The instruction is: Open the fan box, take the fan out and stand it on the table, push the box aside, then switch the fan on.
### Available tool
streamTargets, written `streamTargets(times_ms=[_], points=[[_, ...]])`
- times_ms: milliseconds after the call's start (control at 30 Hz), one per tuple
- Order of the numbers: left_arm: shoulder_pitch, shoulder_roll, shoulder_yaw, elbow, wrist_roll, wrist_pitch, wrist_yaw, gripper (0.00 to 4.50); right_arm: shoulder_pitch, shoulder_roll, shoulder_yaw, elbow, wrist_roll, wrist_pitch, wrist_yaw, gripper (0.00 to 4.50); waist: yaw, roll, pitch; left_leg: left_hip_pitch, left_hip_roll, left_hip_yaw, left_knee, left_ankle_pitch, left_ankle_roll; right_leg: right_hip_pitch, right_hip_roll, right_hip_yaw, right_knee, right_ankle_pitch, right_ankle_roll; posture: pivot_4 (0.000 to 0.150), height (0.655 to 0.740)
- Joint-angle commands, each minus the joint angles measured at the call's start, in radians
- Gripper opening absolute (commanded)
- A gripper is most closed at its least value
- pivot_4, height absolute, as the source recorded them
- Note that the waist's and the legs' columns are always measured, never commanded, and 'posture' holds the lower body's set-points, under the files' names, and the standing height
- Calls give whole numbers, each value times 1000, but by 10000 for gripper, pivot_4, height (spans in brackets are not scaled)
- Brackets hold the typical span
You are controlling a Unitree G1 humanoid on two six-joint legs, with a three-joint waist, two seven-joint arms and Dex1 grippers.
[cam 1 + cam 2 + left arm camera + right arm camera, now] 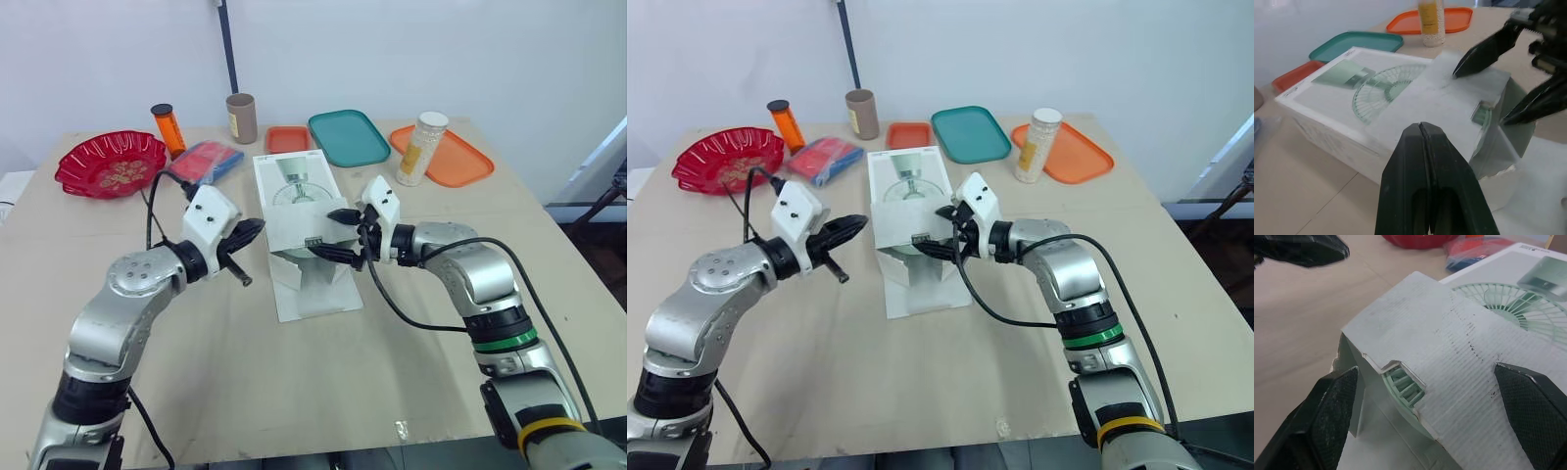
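- White cardboard box [294, 186] lies mid-table [294, 382], its corrugated flap [1449, 357] lifted at the near end.
- The fan [1403, 384] is inside; its green ribbed grille peeks out.
- Right gripper [328, 233] is spread, straddling the flap.
- Left gripper [255, 227] is pressed together, just beside the box.

You see the right gripper [1425, 369] spread wide, one black finger on each side of the raised white flap [1449, 342] of the fan box [1498, 264]. Under a torn notch in the flap, the green fan [1403, 384] shows. The left gripper [1303, 249] hovers above the table [1298, 318].
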Motion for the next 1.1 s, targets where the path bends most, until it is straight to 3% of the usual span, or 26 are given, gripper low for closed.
streamTargets(times_ms=[33,367,567,833,967,1100], points=[[-60,-23,-57,86,48,-36,16,497,-20,1,-6,-20,-6,3,-3,45000,-1,0,0,0,0,0,0,0,0,0,0,0,0,0,0,1500,7400],[-202,-103,-152,405,169,-108,40,497,11,3,-27,-83,1,18,-29,45000,-1,0,0,-2,0,1,0,1,-1,-3,0,0,1,1,-1,1500,7400],[-206,-107,-164,425,191,-108,19,497,31,-15,-54,-166,15,41,-48,45000,-1,0,0,-3,0,1,0,1,-3,-4,0,0,1,1,-1,1500,7400],[-172,-87,-169,385,204,-76,5,497,211,-97,-75,-521,66,93,-66,45000,-1,0,0,-3,0,0,0,1,-2,-4,0,0,1,1,-1,1500,7400],[-165,-84,-164,372,202,-65,-4,0,282,-103,-59,-620,79,126,-100,33865,-2,0,-1,-2,0,0,0,1,-1,-4,0,0,2,1,-1,1500,7400],[-164,-83,-160,362,200,-57,-13,0,322,-69,-23,-644,64,140,-158,14290,-1,0,-1,-2,0,0,1,2,-1,-3,1,1,2,1,0,1500,7400]])
